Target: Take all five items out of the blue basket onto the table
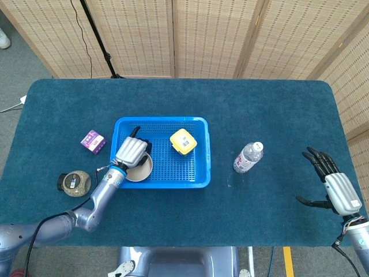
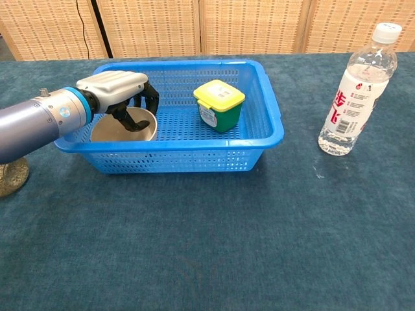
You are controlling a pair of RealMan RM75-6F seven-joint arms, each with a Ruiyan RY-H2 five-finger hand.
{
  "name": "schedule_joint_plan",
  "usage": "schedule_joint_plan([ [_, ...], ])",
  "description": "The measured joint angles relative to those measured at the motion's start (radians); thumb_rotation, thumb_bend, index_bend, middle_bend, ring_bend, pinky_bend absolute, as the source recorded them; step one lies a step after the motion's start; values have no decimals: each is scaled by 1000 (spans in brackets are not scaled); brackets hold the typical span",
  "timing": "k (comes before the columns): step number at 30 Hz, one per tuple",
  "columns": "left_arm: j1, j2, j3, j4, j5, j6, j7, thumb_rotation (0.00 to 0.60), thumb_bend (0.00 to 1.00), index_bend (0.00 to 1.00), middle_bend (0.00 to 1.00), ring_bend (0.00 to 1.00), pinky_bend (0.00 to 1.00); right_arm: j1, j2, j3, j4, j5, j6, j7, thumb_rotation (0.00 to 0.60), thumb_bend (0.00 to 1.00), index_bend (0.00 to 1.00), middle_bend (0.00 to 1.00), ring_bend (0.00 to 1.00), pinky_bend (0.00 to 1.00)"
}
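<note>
A: Status? The bowl (image 2: 123,126) and yellow box (image 2: 219,104) are seen inside the blue basket (image 2: 266,133), mid-table.

B: The bowl rim is pinched by the left hand (image 2: 117,92); the right hand (image 1: 334,183) is spread, idle. Bottle (image 1: 248,157), purple box (image 1: 93,141) and round tin (image 1: 75,182) are judged already out.
</note>
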Motion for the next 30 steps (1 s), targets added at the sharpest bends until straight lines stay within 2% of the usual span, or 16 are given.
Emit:
schedule_joint_plan([
  [16,11,54,-28,-98,21,58,-26,600,504,696,505,488,18,-2,3,-1,-5,-5,7,2,600,0,0,0,0,0],
  [22,19,108,-50,-188,35,97,-28,600,504,696,505,488,18,-3,6,-3,-10,-10,12,5,600,0,0,0,0,0],
  [30,41,226,-84,-345,48,160,-14,600,504,696,505,488,18,-6,9,-5,-16,-16,20,3,600,0,0,0,0,0],
])
